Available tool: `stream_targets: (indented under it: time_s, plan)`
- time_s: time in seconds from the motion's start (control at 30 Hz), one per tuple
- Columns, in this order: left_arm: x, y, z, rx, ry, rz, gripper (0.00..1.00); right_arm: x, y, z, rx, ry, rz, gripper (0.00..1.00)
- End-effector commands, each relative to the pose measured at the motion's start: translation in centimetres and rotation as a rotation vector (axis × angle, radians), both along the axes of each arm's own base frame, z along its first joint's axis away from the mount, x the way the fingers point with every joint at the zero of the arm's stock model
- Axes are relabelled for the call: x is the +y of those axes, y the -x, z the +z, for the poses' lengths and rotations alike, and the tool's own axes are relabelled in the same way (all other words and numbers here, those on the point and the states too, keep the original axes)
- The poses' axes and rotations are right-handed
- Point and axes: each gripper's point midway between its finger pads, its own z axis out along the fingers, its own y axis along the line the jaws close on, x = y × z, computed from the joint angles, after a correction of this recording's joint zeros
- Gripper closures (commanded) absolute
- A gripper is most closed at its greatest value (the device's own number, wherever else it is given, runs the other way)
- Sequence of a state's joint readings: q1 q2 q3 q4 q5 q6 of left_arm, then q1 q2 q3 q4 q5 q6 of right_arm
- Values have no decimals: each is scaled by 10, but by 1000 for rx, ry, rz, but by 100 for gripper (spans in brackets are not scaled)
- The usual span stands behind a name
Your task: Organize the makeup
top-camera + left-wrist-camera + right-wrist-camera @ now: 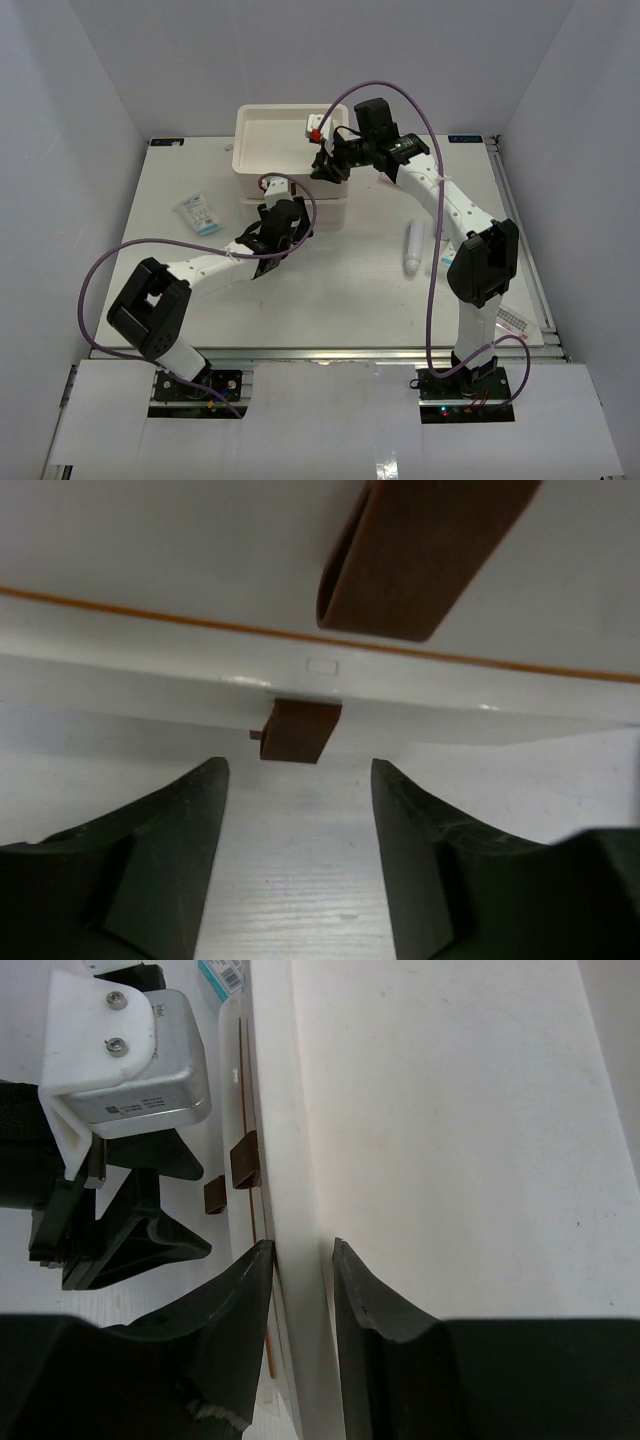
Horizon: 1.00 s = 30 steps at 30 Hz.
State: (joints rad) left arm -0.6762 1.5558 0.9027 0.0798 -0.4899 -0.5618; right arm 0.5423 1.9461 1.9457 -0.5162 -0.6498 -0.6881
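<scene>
Loose makeup lies on the table: a white tube (413, 248) right of centre, a clear sachet with blue print (200, 213) on the left, and a flat pink-red packet (513, 320) by the right arm's base. My left gripper (289, 213) (298, 780) is open, with nothing between its fingers. It stands just in front of the white drawer box (330, 208), facing a small brown handle (298, 730). My right gripper (325, 163) (303, 1245) reaches over the box's rimmed top. Its fingers are astride that top's white rim.
A larger brown loop handle (420, 560) hangs on the drawer front above the small one. In the right wrist view, the left wrist's grey camera block (130, 1060) sits close beside the box. White enclosure walls ring the table.
</scene>
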Motion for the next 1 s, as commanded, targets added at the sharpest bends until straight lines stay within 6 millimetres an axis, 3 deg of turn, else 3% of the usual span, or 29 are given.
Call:
stream_targets:
  time_s: [0.0,0.07,0.27,0.37,0.57,0.73,0.97]
  plan:
    - [4,-22,19,-63,-77,53,34,-7,-13,21,-75,-32,-39,63]
    - [4,-27,22,-74,-94,59,37,-8,-13,21,-75,-32,-39,63]
    - [2,-31,24,-83,-105,47,86,-9,-11,19,-74,-31,-38,63]
    - [1,-27,22,-74,-95,33,99,-10,-12,20,-75,-31,-41,63]
    - [4,-4,26,-69,-32,-19,100,-11,-12,19,-74,-29,-47,63]
    - [12,26,16,-41,6,-55,100,-12,-15,19,-74,-30,-56,63]
    - [4,76,7,-1,96,-132,100,-13,-16,18,-71,-26,-66,63]
